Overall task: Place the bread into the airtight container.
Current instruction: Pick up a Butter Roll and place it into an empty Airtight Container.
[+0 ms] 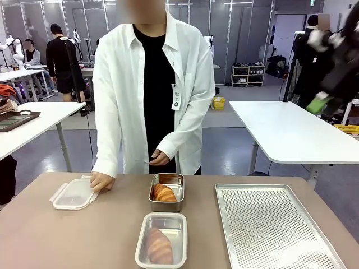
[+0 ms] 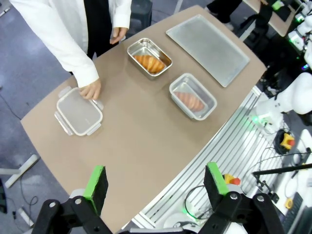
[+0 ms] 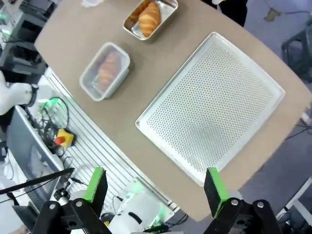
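A clear airtight container [image 1: 161, 241] sits near the table's front edge with a piece of bread [image 1: 159, 245] lying inside, and it has a translucent lid on. Just behind it stands a steel tin [image 1: 166, 192] that holds a croissant [image 1: 164, 193]. The person's hand [image 1: 102, 182] rests on the tin's clear lid [image 1: 73, 194], which lies at the left. My left gripper [image 2: 156, 183] hangs open high above the table, far from the container [image 2: 192, 96] and the tin [image 2: 149, 57]. My right gripper [image 3: 155, 185] is open too, high up to the right of the container [image 3: 105, 70] and the tin [image 3: 149, 17].
A large perforated metal tray [image 1: 269, 224] covers the table's right part, also seen as the tray [image 3: 212, 105] below my right gripper. The person stands at the far edge. White tables stand farther back on both sides.
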